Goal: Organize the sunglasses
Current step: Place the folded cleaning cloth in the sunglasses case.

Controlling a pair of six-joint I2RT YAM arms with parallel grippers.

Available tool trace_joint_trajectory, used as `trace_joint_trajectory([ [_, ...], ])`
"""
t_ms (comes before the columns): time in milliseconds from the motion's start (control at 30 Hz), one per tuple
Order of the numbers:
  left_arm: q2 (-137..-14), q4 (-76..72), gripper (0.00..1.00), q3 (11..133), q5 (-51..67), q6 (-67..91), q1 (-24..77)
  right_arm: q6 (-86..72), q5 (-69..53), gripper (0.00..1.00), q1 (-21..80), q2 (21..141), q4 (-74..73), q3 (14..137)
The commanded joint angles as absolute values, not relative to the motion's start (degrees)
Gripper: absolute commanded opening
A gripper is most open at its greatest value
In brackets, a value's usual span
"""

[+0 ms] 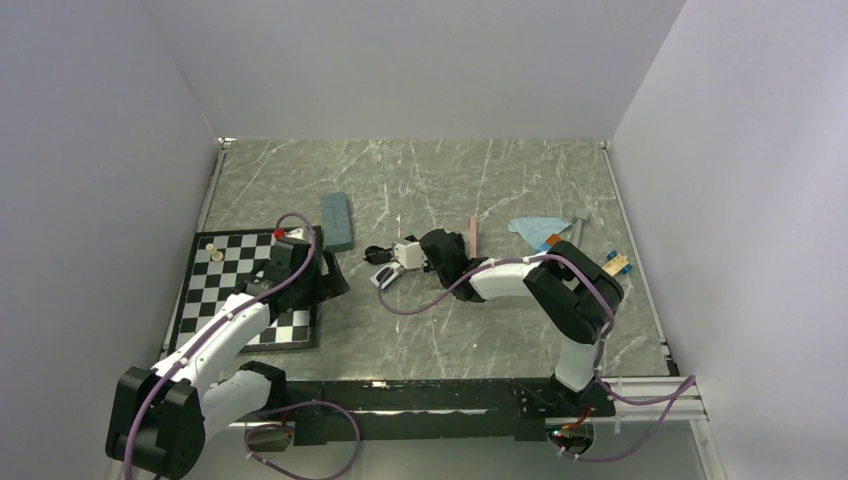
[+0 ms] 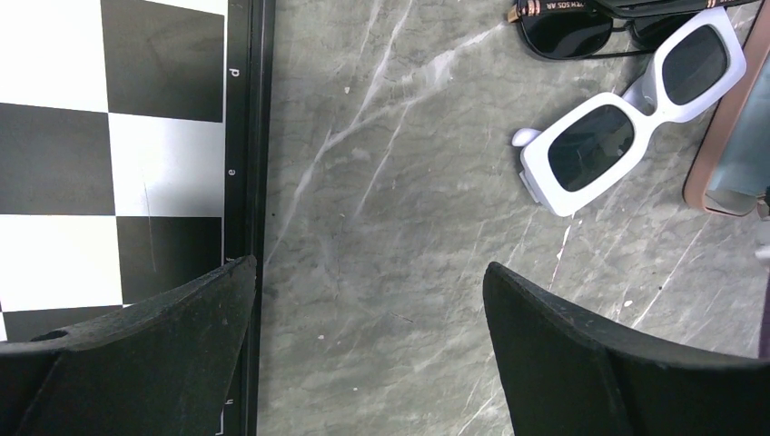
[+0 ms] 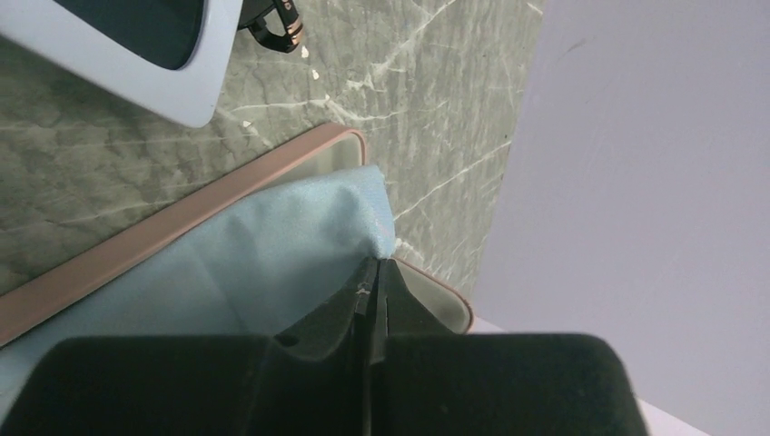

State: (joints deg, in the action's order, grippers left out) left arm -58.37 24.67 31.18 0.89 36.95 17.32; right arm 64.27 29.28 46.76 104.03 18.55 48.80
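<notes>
The chunky white-framed sunglasses [image 2: 626, 118] are lying slantwise ahead-right of the released left pincer [image 2: 370, 272]; the right pincer [image 3: 374, 277] is clenching a light blue cloth [image 3: 236, 263].

On the marble table [image 1: 420, 330] lie a chessboard [image 1: 215, 285], slate-blue case [image 1: 337, 221], cloth [image 1: 533, 229], white sunglasses [image 2: 636, 100] and black sunglasses [image 2: 581, 32].

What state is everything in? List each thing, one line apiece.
left pincer: open, holding nothing.
right pincer: shut on the light blue cloth.
pink case: open, with that cloth lying in it.
slate-blue case: closed, lying flat.
white sunglasses: lying loose, lenses up.
black sunglasses: lying loose beside the white pair.
</notes>
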Motion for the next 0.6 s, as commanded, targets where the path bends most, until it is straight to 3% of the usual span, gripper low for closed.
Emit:
trace_joint_trajectory([
  [0, -58.3, 23.4, 0.99, 31.1, 2.0, 35.8, 17.1, 62.0, 28.7, 0.12, 46.3, 105.1, 19.1, 51.0],
  [133, -58.1, 23.2, 0.99, 31.0, 2.4, 35.8, 17.1, 61.6, 29.1, 0.33, 46.3, 105.2, 19.7, 51.3],
  [333, -57.8, 23.0, 0.99, 31.0, 2.9, 35.7, 17.0, 61.7, 29.7, 0.43, 46.4, 102.7, 21.7, 52.1],
  [400, -57.6, 23.1, 0.99, 31.0, 2.8, 35.8, 17.0, 60.4, 29.7, 0.61, 46.6, 101.1, 23.0, 52.6],
  [467, -57.1, 23.1, 0.99, 30.9, 2.7, 35.9, 16.9, 57.4, 30.0, 0.69, 46.9, 98.9, 24.3, 53.9],
  [500, -56.7, 23.3, 0.99, 30.9, 2.7, 35.9, 17.0, 55.2, 30.3, 0.9, 46.9, 97.7, 24.9, 54.4],
  [533, -56.2, 23.4, 0.99, 30.9, 2.6, 36.0, 17.0, 52.8, 31.0, 0.99, 47.0, 96.3, 26.5, 54.7],
  [567, -55.7, 23.6, 0.99, 30.9, 2.3, 36.1, 17.0, 49.7, 32.0, 1.0, 47.0, 94.7, 27.6, 55.2],
])
